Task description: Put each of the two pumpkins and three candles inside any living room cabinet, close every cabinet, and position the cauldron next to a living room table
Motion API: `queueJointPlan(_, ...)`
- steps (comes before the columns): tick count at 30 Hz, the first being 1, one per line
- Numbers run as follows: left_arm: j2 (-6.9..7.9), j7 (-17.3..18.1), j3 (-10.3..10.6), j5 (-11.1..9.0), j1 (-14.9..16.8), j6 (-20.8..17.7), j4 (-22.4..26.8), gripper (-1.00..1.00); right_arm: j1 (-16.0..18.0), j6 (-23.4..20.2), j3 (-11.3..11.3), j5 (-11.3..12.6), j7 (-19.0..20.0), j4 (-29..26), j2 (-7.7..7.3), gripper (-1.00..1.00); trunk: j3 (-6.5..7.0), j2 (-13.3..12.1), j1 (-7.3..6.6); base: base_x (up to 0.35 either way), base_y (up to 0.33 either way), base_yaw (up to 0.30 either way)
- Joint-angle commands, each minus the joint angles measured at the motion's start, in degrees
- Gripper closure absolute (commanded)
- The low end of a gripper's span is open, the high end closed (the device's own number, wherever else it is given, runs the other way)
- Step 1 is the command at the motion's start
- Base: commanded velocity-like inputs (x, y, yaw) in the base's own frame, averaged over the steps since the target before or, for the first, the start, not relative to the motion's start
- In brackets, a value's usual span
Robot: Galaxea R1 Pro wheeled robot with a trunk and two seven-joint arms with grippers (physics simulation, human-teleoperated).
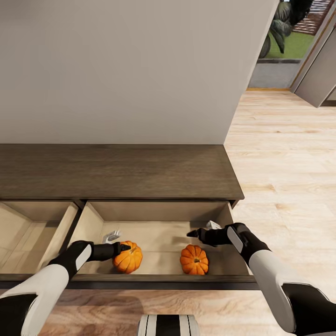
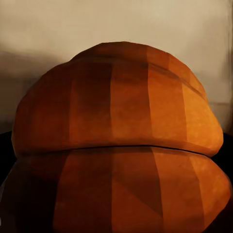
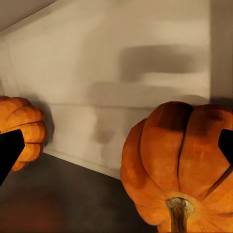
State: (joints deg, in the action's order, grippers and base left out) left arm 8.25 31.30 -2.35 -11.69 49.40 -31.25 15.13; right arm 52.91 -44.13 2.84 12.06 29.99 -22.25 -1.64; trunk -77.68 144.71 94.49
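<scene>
The dark-brown cabinet (image 1: 116,170) stands against the wall with two drawers pulled out. In the right drawer (image 1: 158,235) lie two orange pumpkins. My left gripper (image 1: 123,248) is shut on the left pumpkin (image 1: 127,258), which looms very close in the left wrist view (image 2: 116,131). My right gripper (image 1: 192,233) hangs open just above and behind the right pumpkin (image 1: 194,260). The right wrist view has this pumpkin (image 3: 179,160) between the spread fingertips (image 3: 9,150), the other pumpkin (image 3: 22,131) off to one side. Candles and cauldron are out of view.
The left drawer (image 1: 28,233) also stands open, pale inside. The two small pale shapes over the right drawer are parts of my own grippers. Wooden floor (image 1: 284,177) stretches to the right toward a doorway (image 1: 280,51).
</scene>
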Motion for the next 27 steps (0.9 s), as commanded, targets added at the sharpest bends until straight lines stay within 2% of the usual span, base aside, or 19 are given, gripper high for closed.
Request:
queueJointPlan(1, -0.20, 0.00, -0.11, 0.09, -0.80, 0.54, -0.10, 1.00, 0.00, 0.01, -0.02, -0.02, 0.63, 0.01, 0.07, -1.00, -0.01, 0.00, 0.01, 0.000, 0.000, 0.000)
queueJointPlan(8, -1.05, -0.01, -0.11, 0.09, -0.80, 5.22, -1.54, 1.00, -0.09, 0.01, -0.03, -0.02, 1.38, 0.01, 0.24, -1.00, -0.01, 0.00, 0.01, 0.000, 0.000, 0.000)
queueJointPlan(15, -1.72, -0.03, -0.03, 0.17, -0.81, 5.83, -2.45, 1.00, -0.16, 0.00, -0.03, -0.02, 1.47, 0.01, 0.32, -1.00, -0.01, 0.00, 0.01, 0.000, 0.000, 0.000)
queueJointPlan(16, -1.73, -0.02, -0.03, 0.18, -0.81, 5.84, -2.47, -1.00, -0.17, 0.00, -0.03, -0.02, 1.48, 0.01, 0.32, -1.00, -0.01, 0.00, 0.01, 0.000, 0.000, 0.000)
queueJointPlan(27, -1.82, -0.09, -0.02, 0.18, -0.84, 5.85, -2.65, -1.00, -0.26, 0.00, -0.03, -0.02, 1.48, 0.09, 0.32, -1.00, -0.01, 0.00, 0.01, 0.000, 0.000, 0.000)
